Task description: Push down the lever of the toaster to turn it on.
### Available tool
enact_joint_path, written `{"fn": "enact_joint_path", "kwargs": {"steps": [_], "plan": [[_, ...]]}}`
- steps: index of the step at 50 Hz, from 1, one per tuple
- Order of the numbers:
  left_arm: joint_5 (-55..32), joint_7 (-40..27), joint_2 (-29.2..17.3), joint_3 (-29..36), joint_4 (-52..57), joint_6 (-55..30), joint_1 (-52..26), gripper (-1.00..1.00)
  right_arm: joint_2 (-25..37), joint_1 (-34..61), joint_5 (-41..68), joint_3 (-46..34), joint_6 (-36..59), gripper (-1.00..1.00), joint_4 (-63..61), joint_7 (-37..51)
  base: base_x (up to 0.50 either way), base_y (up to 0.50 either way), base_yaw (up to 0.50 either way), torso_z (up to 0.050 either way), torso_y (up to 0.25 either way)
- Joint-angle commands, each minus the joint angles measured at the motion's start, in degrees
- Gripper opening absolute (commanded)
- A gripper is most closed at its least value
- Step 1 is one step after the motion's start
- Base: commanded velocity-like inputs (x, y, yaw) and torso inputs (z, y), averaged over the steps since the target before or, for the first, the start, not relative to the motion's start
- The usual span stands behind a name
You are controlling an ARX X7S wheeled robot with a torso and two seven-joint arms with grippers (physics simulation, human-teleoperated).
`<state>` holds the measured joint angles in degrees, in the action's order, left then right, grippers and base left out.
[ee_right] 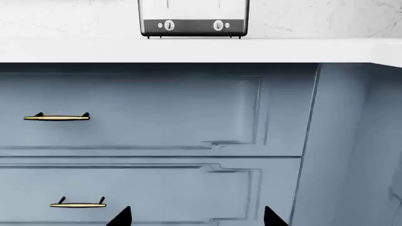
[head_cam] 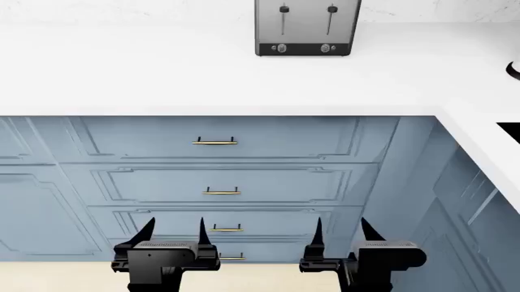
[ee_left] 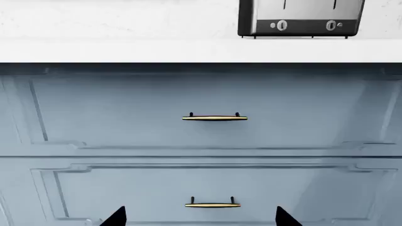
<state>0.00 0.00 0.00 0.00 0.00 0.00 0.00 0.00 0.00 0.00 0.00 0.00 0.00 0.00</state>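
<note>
Boxy brushed-steel toaster (head_cam: 308, 27) sits upright at the back of the white bench (head_cam: 162, 73), front facing the robot. Its left lever (head_cam: 284, 10), a small dark knob, sits at the top of its slot.

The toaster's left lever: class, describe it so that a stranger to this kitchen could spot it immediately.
On the white countertop above the blue drawers stands a steel toaster. Two black sliders run down its front; the lever is the knob on the left-hand one, above the silver-rimmed dials.
</note>
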Motion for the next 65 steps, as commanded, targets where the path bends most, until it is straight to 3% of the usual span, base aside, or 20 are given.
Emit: {"fn": "enact_joint_path", "kwargs": {"steps": [1,20,30,38,53,65], "plan": [[-0.7,-1.2,-0.9,1.1,0.3,0.3,0.4,1.00,1.0,-0.2,-0.2,-1.3,-0.1,1.00,-0.4,1.6,0.00,0.00,0.00,0.000,0.000],[-3.0,-6.6,-3.7,3.7,4.5,-2.9,0.1,1.00,4.2,-1.8,-3.6,-5.0,6.6,1.00,-9.5,6.2,0.00,0.00,0.00,0.000,0.000],[-9.0,-4.7,-7.7,2.1,24.5,-22.0,-4.3,1.00,7.1,0.7,2.4,-2.5,28.4,1.00,-32.4,1.9,0.00,0.00,0.00,0.000,0.000],[-15.7,-4.8,-10.0,-0.5,35.5,-38.3,-12.2,1.00,9.4,9.0,9.3,1.7,48.0,1.00,-44.3,-0.4,0.00,0.00,0.00,0.000,0.000],[-22.9,-8.3,-11.9,-5.4,38.9,-59.8,-31.9,1.00,11.9,31.7,16.2,9.4,77.6,1.00,-54.7,-0.9,0.00,0.00,0.00,0.000,0.000],[-25.0,-10.1,-11.4,-6.9,35.2,-67.4,-42.2,1.00,11.8,43.1,17.8,12.5,85.6,1.00,-50.7,-0.9,0.00,0.00,0.00,0.000,0.000]]}}
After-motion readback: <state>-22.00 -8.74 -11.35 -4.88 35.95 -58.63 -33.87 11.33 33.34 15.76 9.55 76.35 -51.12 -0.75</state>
